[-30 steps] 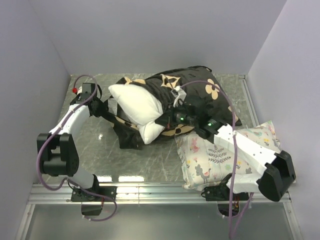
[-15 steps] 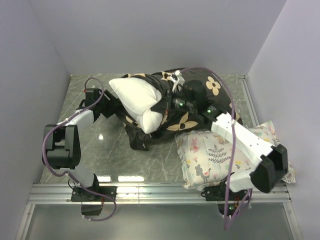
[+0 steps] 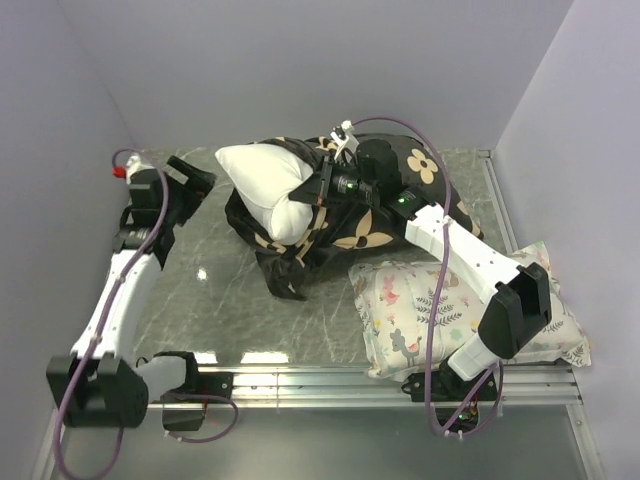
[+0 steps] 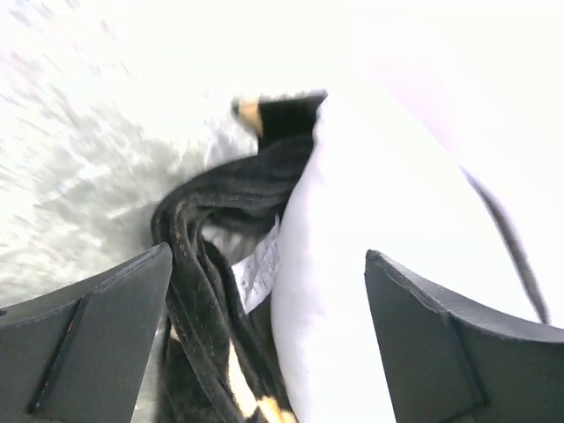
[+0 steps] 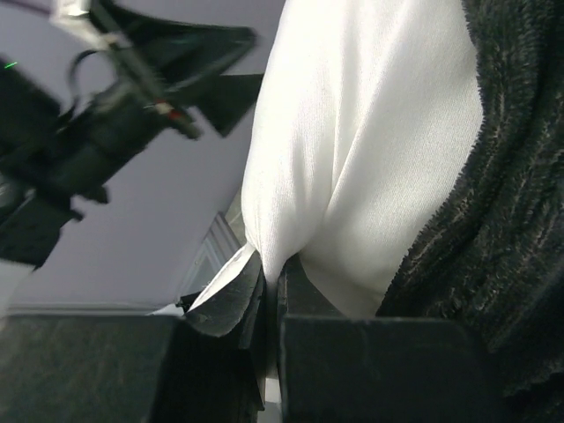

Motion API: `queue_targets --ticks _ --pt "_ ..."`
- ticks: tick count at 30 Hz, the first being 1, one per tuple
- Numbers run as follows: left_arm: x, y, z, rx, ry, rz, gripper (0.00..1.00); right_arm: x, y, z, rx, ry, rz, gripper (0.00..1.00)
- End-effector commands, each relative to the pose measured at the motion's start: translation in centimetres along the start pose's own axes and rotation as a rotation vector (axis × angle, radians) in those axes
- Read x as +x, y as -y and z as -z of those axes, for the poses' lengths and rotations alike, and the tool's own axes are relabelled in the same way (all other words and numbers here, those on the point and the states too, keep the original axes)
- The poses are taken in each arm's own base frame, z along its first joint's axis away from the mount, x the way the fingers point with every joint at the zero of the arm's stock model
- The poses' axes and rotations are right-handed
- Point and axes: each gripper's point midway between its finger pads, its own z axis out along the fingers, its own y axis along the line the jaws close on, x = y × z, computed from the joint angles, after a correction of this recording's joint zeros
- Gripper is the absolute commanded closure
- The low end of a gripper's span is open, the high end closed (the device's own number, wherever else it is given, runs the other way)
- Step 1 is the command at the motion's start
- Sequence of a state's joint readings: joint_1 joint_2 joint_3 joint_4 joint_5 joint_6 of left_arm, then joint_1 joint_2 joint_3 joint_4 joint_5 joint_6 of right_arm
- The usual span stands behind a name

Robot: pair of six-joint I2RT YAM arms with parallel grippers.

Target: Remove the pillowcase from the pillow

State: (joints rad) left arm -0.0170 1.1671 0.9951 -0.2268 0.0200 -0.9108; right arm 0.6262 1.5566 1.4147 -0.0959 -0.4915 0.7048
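The white pillow [image 3: 262,183] sticks out of the left end of the black pillowcase [image 3: 385,215] with tan flowers, at the back of the table. My right gripper [image 3: 316,193] is shut on a fold of the pillow's white fabric [image 5: 352,150]; in the right wrist view the gripper [image 5: 274,284] pinches it, with black plush [image 5: 502,211] at the right. My left gripper [image 3: 203,187] hangs open just left of the pillow, holding nothing. In the left wrist view the open gripper [image 4: 269,339] faces the pillowcase's black rim [image 4: 211,238] and the pillow [image 4: 370,256].
A smaller floral-print pillow [image 3: 440,310] lies at the front right, under my right arm. Grey walls close in the marble table [image 3: 200,300] on the left, back and right. A metal rail [image 3: 320,385] runs along the near edge.
My left gripper opened, let go of the pillowcase and rose. My right gripper carried the pillow toward the back, the pillowcase bunching up behind it.
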Motion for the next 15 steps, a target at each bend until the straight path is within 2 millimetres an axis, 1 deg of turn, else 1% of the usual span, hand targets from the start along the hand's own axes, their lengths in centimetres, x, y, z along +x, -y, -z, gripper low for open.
queue_targets --ticks 1,3,4,5,6,7,8,10,11,12,13,14,15 --pt "-2.4 -1.1 3.3 -0.089 0.103 -0.023 0.03 -5.7 -7.3 1.2 -0.197 0.184 0.074 1.0" --pt "-1.6 0.7 4.8 0.007 0.067 -0.039 0.02 -6.1 -7.2 1.0 -0.186 0.198 0.072 1.0" --pt "-1.4 1.3 5.3 0.043 0.063 -0.036 0.01 -6.1 -7.4 0.7 -0.19 0.198 0.072 1.0" --pt "-0.5 2.1 5.7 0.08 0.038 -0.033 0.01 -6.3 -7.5 0.5 -0.189 0.203 0.071 1.0" --pt "1.5 3.5 6.4 0.138 -0.003 -0.037 0.01 -6.7 -7.8 0.4 -0.186 0.213 0.071 1.0" --pt "2.8 4.1 6.8 0.155 -0.03 -0.042 0.01 -6.6 -7.5 -0.2 -0.179 0.207 0.07 1.0" --pt "5.3 5.4 7.5 0.204 -0.092 -0.047 0.01 -6.6 -7.5 -0.4 -0.176 0.206 0.068 1.0" --pt "7.2 6.4 8.0 0.252 -0.133 -0.037 0.01 -6.7 -7.5 -1.0 -0.17 0.205 0.062 1.0" --pt "8.5 7.1 8.3 0.292 -0.157 -0.016 0.01 -6.6 -7.6 -1.3 -0.171 0.202 0.06 1.0" --pt "9.2 7.5 8.4 0.32 -0.175 -0.006 0.01 -6.5 -7.6 -1.4 -0.169 0.202 0.059 1.0" --pt "9.4 8.4 8.6 0.366 -0.175 0.003 0.01 -6.6 -7.4 -1.7 -0.157 0.21 0.06 1.0" --pt "10.5 8.3 8.6 0.372 -0.201 0.009 0.01 -6.5 -7.4 -1.8 -0.154 0.21 0.06 1.0" --pt "10.7 8.6 8.7 0.392 -0.207 0.008 0.01 -6.2 -7.4 -2.1 -0.148 0.2 0.059 1.0"
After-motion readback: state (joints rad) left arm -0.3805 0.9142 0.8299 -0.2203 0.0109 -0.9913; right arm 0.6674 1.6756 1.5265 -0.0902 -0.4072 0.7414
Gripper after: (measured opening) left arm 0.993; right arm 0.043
